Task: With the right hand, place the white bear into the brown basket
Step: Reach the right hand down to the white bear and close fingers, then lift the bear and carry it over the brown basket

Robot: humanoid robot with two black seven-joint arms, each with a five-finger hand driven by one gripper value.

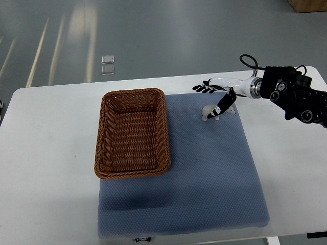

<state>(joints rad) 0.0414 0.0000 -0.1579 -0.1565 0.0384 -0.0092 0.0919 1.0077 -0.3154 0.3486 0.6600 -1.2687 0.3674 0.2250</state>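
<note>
The right hand (218,97) reached in from the picture's right edge and hung over the far right part of the mat. Its four black fingers (203,89) were stretched out flat toward the left, and the thumb angled down and away from them, so the hand was wide open and gripped nothing. The tip of the thumb lay over the white bear (210,113), though whether it actually touched the toy could not be told from above.

There was one white bear, small, sitting on the blue-grey mat (214,173) near the mat's far right corner, directly under the hand. There was one brown basket (132,132), a rectangular wicker one with nothing inside, standing on the left part of the mat with its left side overhanging onto the white table (46,153). One mat and one table showed. Only one robot arm was visible, its dark forearm joints at the right edge.

Between the bear and the basket's right rim ran a bare strip of mat. The near half of the mat, below both bear and basket, was open too. The bear sat close to the mat's far edge, and the table's far edge lay just beyond the hand. Grey floor (153,35) filled the view past the table.
</note>
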